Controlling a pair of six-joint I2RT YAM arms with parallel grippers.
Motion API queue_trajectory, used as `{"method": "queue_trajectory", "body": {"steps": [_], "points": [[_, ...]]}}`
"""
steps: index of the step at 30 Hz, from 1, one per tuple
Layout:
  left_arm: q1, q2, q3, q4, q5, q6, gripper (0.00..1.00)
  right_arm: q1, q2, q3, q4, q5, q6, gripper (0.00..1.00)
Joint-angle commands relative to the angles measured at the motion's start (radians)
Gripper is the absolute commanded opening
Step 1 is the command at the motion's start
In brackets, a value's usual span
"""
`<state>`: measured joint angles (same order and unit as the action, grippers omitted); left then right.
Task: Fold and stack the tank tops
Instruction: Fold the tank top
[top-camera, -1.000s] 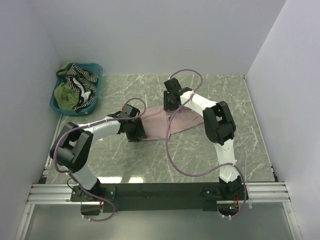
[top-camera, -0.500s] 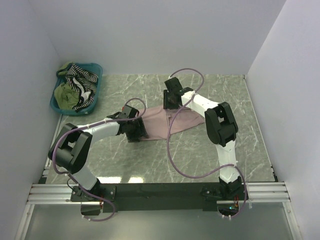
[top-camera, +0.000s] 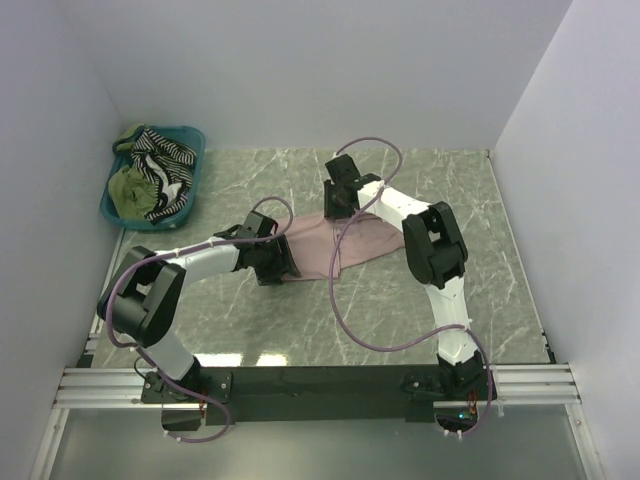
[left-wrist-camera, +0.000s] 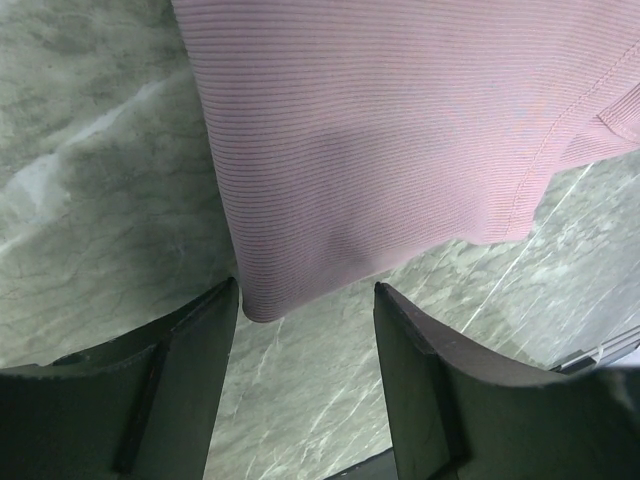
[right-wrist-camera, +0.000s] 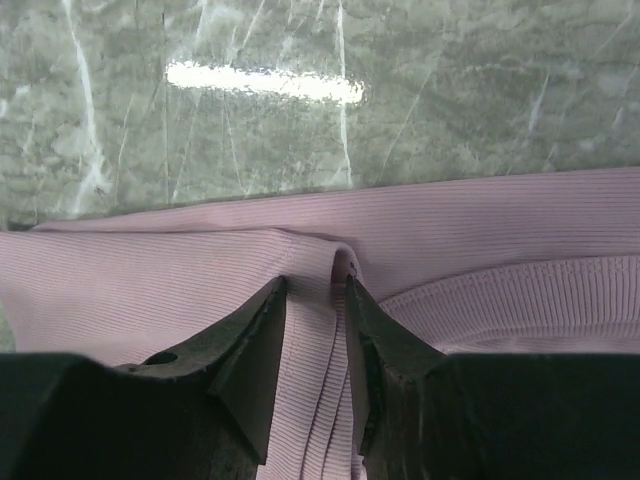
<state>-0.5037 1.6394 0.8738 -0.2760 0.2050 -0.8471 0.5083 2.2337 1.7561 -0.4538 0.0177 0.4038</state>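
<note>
Trouble lies mostly with the right claw (right-wrist-camera: 317, 290), which is closing around a raised fold of the pink top (top-camera: 315, 250) at that top's far edge, its fingers not yet tight on what look like several layers of ribbed cloth. From so narrow a bite the fold could slide out once the arm lifts or drags. The layers might also part unevenly and leave a crooked crease.

The left claw (left-wrist-camera: 305, 300) stands open at the near left corner of the same top, one finger on either side of the hem corner and gripping nothing. If it closes from here it may catch only the very edge, or miss and scrape the bare surface (top-camera: 470, 200). Were one side held and the other loose, any pull would skew the top rather than fold it.

The pink top lies spread near the middle of the surface, between the two claws.

Count — one pink top out; one striped top (top-camera: 165, 155) and one olive top (top-camera: 130, 190) bunched in the one basket (top-camera: 200, 160) at the far left corner. Whether more lie beneath them I cannot tell. Two claws.
</note>
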Motion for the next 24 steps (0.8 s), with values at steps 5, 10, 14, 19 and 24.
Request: {"method": "queue_trajectory", "body": {"steps": [5, 10, 14, 19, 24], "points": [[-0.004, 0.036, -0.025, -0.037, -0.012, 0.029, 0.63, 0.007, 0.015, 0.065, -0.008, 0.024, 0.004, 0.17], [-0.002, 0.037, -0.041, -0.035, -0.007, 0.029, 0.63, -0.002, -0.006, 0.063, -0.008, 0.083, 0.01, 0.0], [-0.004, 0.04, -0.055, -0.023, -0.001, 0.026, 0.63, -0.027, -0.035, 0.042, -0.002, 0.123, 0.02, 0.0], [-0.002, 0.037, -0.061, -0.022, 0.007, 0.029, 0.64, -0.036, -0.02, 0.052, -0.016, 0.126, 0.01, 0.02], [-0.002, -0.009, -0.021, -0.057, -0.004, 0.048, 0.66, -0.034, -0.071, 0.007, -0.004, 0.123, 0.01, 0.34]]}}
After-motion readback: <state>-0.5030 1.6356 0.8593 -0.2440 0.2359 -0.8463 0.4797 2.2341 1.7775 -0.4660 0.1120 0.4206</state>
